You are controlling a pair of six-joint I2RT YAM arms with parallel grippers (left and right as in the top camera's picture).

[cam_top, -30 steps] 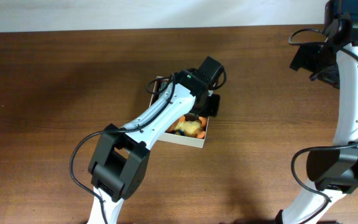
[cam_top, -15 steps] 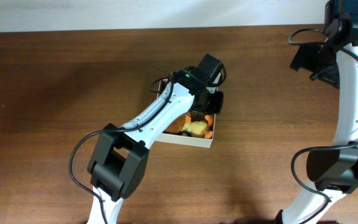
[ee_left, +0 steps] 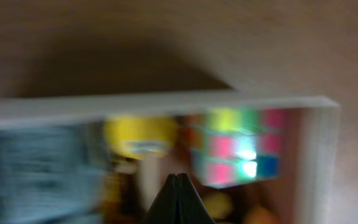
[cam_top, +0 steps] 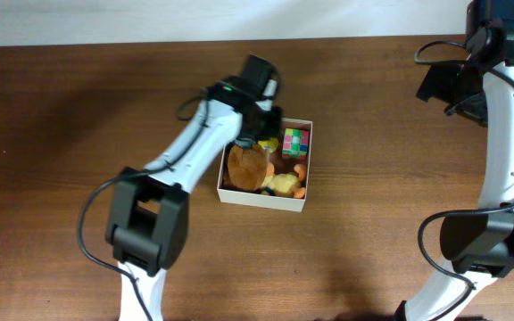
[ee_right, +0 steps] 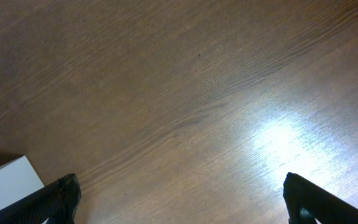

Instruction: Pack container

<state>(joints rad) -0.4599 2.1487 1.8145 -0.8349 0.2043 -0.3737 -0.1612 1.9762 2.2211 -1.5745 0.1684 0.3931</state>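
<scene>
Left gripper [ee_left: 176, 186] is hovering pressed together over container [cam_top: 264, 198] holding colourful cube [cam_top: 295, 143]; right gripper [ee_right: 179, 190] is hanging spread above worktop [cam_top: 78, 134]

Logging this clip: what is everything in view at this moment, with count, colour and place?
container: one, white walls with a pinkish-brown inside, middle of the table.
puzzle cube: one, multicoloured, container's far right corner.
brown toy: one, brown, container's left half; kind unclear.
yellow toy: one, yellow, by the near wall, right of the brown toy.
orange pieces: at least two, orange, along the right wall.
table: one, dark brown wood, under everything.
left pincer: one, black, shut, over the container's far side.
right pincer: one, black, open, above bare table at the far right.
</scene>
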